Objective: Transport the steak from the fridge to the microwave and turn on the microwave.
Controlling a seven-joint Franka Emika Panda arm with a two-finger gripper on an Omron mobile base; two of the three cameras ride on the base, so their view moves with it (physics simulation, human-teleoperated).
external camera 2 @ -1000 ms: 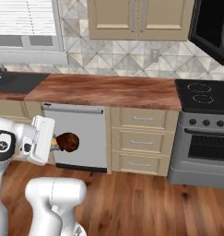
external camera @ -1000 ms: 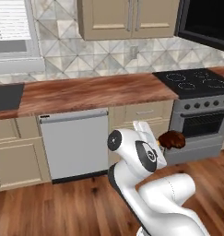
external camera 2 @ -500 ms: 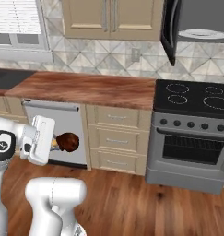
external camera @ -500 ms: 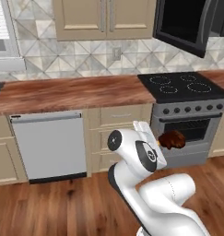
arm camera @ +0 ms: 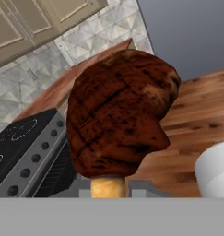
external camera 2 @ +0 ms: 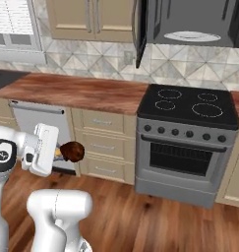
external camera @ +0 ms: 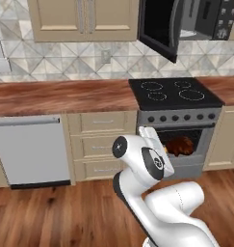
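Note:
My gripper [external camera 2: 60,152] is shut on the steak [external camera 2: 72,151], a dark brown lump held at drawer height. From the left base camera the steak [external camera: 180,145] hangs in front of the oven door. It looms large and close in the hand view [arm camera: 118,115]. The black microwave [external camera 2: 190,22] is mounted above the stove, up and to the right of the steak. Its door [external camera: 159,26] is swung open and the white turntable plate [external camera 2: 191,36] shows inside. The fridge is out of view.
A black four-ring stove with oven [external camera 2: 190,104] stands under the microwave. The wooden counter [external camera: 60,96] runs to its left over beige drawers [external camera 2: 104,143] and a grey dishwasher [external camera: 29,152]. Beige wall cabinets [external camera: 84,19] hang above. Wood floor lies in front.
The whole scene has slid left as the base drove right, bringing the stove and the open microwave further into view. The steak stays held in the gripper.

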